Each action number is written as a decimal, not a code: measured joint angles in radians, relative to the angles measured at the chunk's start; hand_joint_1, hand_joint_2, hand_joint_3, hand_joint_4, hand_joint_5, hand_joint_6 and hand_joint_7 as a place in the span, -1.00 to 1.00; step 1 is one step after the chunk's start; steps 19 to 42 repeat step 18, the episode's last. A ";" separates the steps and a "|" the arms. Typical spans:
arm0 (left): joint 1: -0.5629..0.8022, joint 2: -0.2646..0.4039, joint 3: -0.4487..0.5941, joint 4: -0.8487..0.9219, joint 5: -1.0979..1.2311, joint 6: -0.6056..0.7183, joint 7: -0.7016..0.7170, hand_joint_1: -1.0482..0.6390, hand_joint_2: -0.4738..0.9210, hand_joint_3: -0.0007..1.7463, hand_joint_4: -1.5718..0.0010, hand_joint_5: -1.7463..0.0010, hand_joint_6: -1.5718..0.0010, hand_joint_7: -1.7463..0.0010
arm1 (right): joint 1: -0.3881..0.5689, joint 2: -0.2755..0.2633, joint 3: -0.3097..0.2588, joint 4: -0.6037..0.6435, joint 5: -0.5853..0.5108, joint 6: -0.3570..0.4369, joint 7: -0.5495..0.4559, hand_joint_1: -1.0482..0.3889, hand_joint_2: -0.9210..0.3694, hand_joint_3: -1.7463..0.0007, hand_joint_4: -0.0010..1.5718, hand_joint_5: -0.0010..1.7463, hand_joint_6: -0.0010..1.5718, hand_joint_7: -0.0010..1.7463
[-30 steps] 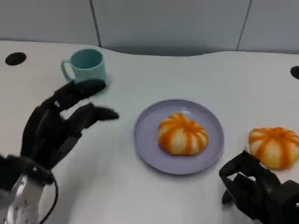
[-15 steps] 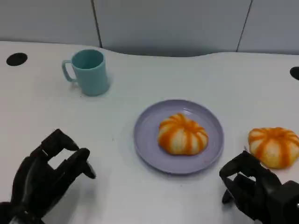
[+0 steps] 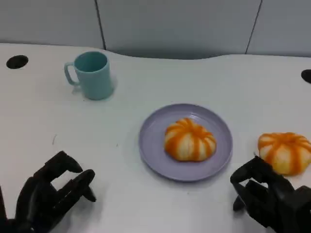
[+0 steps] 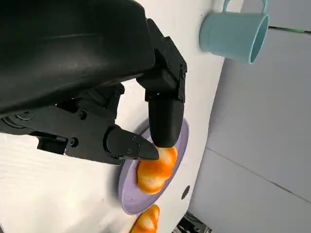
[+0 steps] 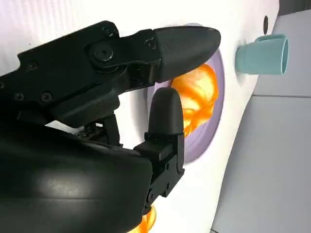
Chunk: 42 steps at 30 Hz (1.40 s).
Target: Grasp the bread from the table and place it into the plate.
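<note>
We see the round orange-and-white striped bread (image 3: 285,152) lying on the white counter (image 3: 194,82), at 3 o'clock of the lilac round plate (image 3: 154,155). Our right robot hand (image 3: 265,196), loosely curled and grasping nothing, is just below it, nearer than the empty left robot hand (image 3: 51,194).

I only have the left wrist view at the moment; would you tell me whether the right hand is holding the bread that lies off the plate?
Observer: No. In the head view the right hand holds nothing; the loose bread lies on the table just beyond its fingers.
Operator: Thank you. Does that bread touch the plate?
Observer: No. Bare table separates it from the plate, and it lies to the plate's right.
Operator: And where is my left hand on the table?
Observer: The left hand is by the near edge, left of the plate and well short of the cup.
</note>
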 measured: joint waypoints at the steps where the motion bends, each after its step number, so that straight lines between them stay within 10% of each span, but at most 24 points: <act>1: -0.004 0.000 0.000 0.008 0.000 -0.002 0.000 0.04 0.94 -0.95 -0.03 -1.00 0.23 -1.00 | 0.000 -0.002 -0.001 0.000 -0.002 0.000 -0.003 0.08 -1.00 0.66 -0.24 1.00 -0.52 1.00; 42: 0.003 -0.018 0.020 -0.024 -0.051 0.089 -0.020 0.04 0.94 -0.96 -0.04 -1.00 0.23 -1.00 | -0.002 -0.025 -0.030 0.027 -0.003 -0.067 -0.011 0.09 -1.00 0.66 -0.27 1.00 -0.53 1.00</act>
